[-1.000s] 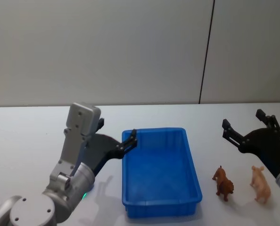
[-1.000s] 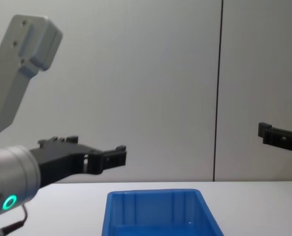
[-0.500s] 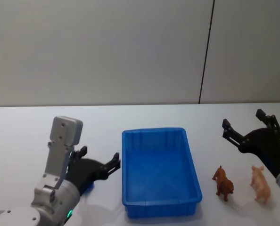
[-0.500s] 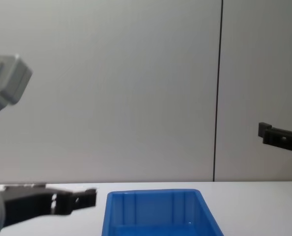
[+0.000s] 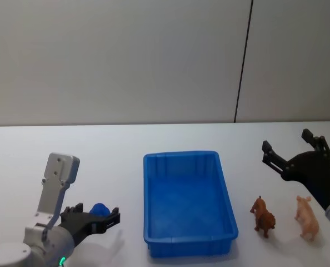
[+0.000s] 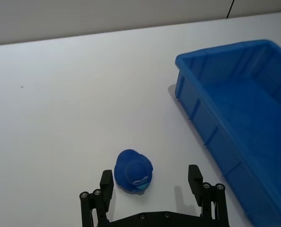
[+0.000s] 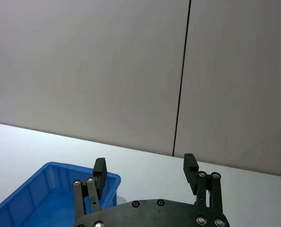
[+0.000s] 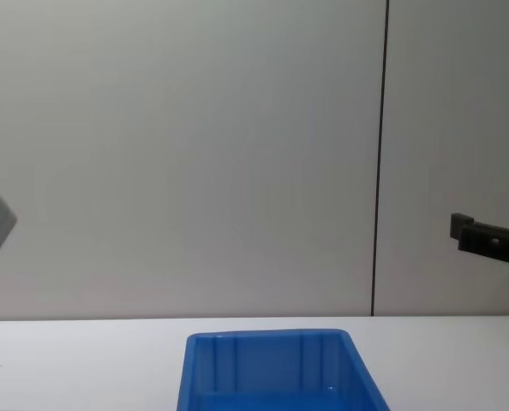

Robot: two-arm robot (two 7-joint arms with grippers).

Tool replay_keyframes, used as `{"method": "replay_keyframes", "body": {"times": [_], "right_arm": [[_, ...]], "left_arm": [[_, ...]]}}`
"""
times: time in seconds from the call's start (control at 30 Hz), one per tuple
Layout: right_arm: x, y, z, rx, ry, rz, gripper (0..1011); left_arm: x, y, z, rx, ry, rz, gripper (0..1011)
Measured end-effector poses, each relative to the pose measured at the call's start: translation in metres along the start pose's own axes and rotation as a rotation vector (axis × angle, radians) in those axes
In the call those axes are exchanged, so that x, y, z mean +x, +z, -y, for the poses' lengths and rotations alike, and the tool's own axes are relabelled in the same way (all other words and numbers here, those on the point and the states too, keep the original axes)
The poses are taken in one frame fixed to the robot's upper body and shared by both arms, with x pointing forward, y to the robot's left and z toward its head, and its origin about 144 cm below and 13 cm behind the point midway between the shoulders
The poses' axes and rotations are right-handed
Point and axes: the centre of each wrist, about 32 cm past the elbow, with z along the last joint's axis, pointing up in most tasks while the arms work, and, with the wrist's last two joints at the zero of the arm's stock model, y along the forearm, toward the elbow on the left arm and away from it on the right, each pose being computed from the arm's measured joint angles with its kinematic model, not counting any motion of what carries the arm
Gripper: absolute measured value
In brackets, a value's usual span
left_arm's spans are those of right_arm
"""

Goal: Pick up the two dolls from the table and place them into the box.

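Observation:
The blue box (image 5: 181, 156) stands in the middle of the white table (image 5: 70, 144). To its right stand two small animal dolls, a brown dog (image 5: 263, 217) and a peach pig (image 5: 307, 217). My right gripper (image 5: 286, 142) hovers open above and behind them, holding nothing; in the right wrist view its fingers (image 7: 100, 165) frame the wall beyond the box (image 7: 50, 166). Left of the box a small blue figure with a round hat (image 6: 133, 170) lies on the table. My left gripper (image 6: 150, 174) is open and low, a finger on each side of the blue figure (image 5: 99, 209).
A grey wall with a dark vertical seam (image 5: 243, 61) rises behind the table. Bare tabletop stretches left of and behind the box (image 6: 211, 52). In the chest view the box's far rim (image 8: 267, 336) sits low, with one right finger (image 8: 473, 231) at the right edge.
My left arm has swung away from the box's left rim, down and back toward the table's near left, ending around the blue figure. The right arm and the animal dolls have not moved.

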Motion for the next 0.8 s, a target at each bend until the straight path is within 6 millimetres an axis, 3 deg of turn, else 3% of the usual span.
{"method": "replay_keyframes", "body": {"times": [0.4,0.8], "right_arm": [[0.000,0.000,0.000,0.000,0.000,0.000,1003],[0.000,0.000,0.000,0.000,0.000,0.000,1003]], "left_arm": [[0.033,-0.005,0.033,0.097,-0.024,-0.025,1001],[0.047,-0.004,0.053,0.127,-0.049,-0.031,994]]}}
